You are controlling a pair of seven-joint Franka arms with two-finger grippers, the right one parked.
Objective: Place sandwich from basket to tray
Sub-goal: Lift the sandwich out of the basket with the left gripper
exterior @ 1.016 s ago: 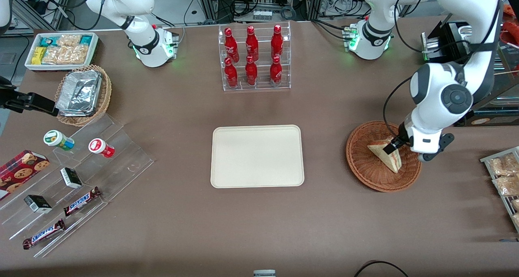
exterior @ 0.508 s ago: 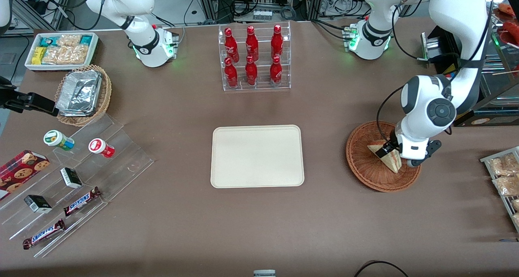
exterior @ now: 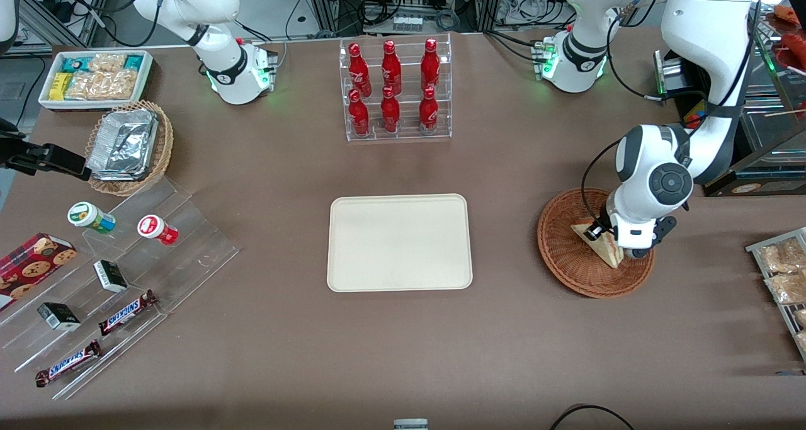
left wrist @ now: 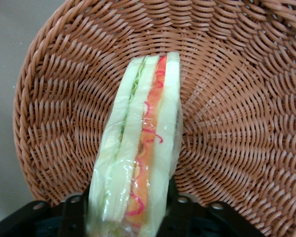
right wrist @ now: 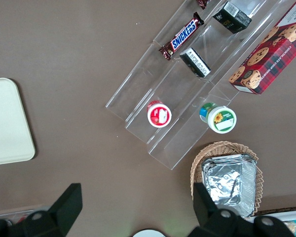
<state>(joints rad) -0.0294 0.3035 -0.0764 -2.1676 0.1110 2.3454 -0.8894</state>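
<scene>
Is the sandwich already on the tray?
No: the sandwich lies in the basket with the hand at it, and the tray holds nothing.

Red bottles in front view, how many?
6, all in the clear rack: three on its upper tier, three on its lower. Gripper is at the sandwich in the basket.

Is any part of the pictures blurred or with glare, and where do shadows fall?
Left wrist view: the sandwich is soft and blurred near the gripper; the basket weave is sharper. Front view: even light, a soft shadow on the table beside the basket. Right wrist view: glare on the foil packs.
</scene>
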